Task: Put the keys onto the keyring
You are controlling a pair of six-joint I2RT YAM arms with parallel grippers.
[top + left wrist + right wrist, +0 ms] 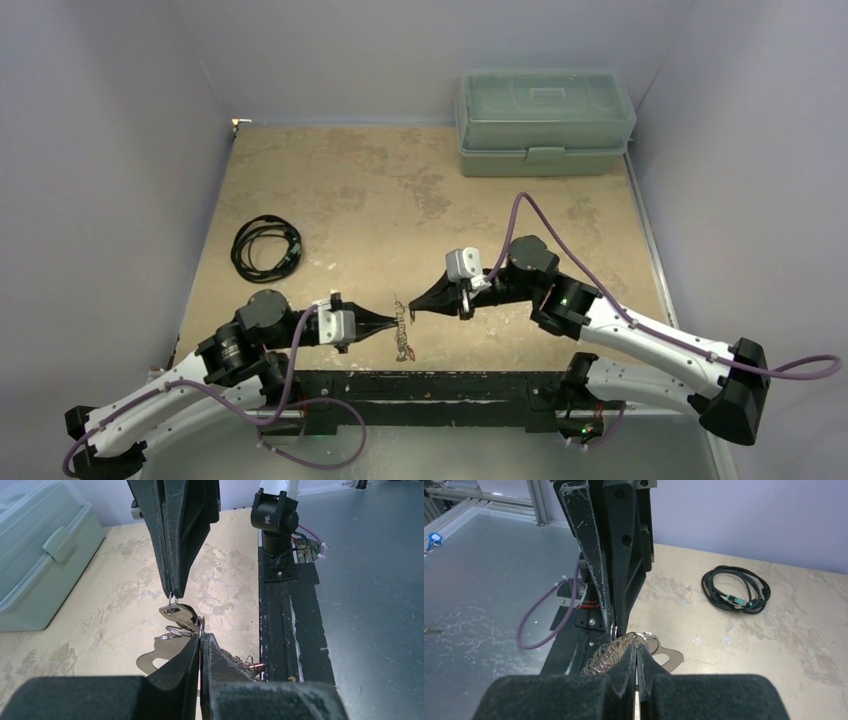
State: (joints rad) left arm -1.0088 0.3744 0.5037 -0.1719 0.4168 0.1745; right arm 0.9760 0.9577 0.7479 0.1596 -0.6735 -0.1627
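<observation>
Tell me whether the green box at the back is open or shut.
Shut: its lid sits flush on the green box, latch across the seam.

The left arm [150, 405] at 7 o'clock and the right arm [650, 335] at 4 o'clock were built of white links joined by round black housings. A purple cable [790, 371] was looped from each. White camera blocks [464, 265] were mounted behind the black, tapered left gripper [395, 322] and right gripper [413, 311]. White scuffs were seen on the left fingers [579, 530]. A green light [563, 298] was lit on the right arm.
</observation>
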